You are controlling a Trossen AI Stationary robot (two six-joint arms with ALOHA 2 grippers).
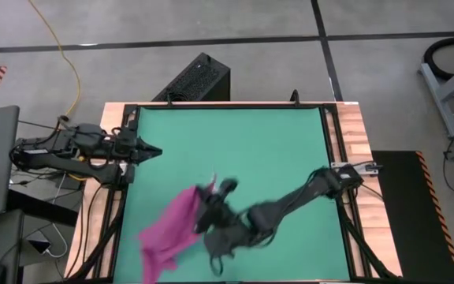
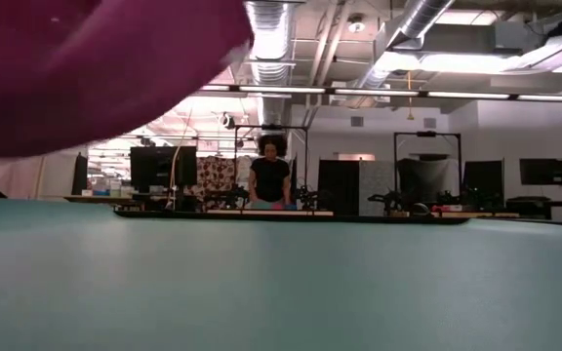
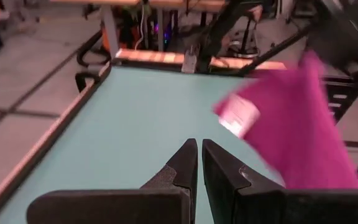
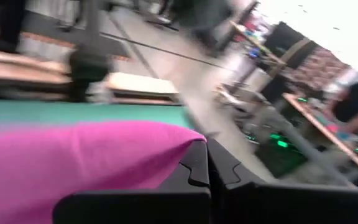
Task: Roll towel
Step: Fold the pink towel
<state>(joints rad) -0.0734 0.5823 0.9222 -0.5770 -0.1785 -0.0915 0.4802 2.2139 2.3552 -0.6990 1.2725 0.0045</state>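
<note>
Right claw [image 1: 209,207] sits over the near-left part of the green mat-covered surface [image 1: 243,142], fingers pinched together on the upper edge of the soft magenta-purple cloth towel [image 1: 168,233]. Towel is lifted at that edge, draping down and leftward toward the near side of the surface; a small white tag [image 3: 237,118] shows at one edge. Left claw [image 1: 153,151] waits at the surface's left edge, fingers closed, holding nothing. A person [image 2: 269,180] stands far behind.

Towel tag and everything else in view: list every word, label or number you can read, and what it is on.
None can be read.
Towel tag: white, too blurred to show any print.
Screens in the room behind: too small to read.
</note>
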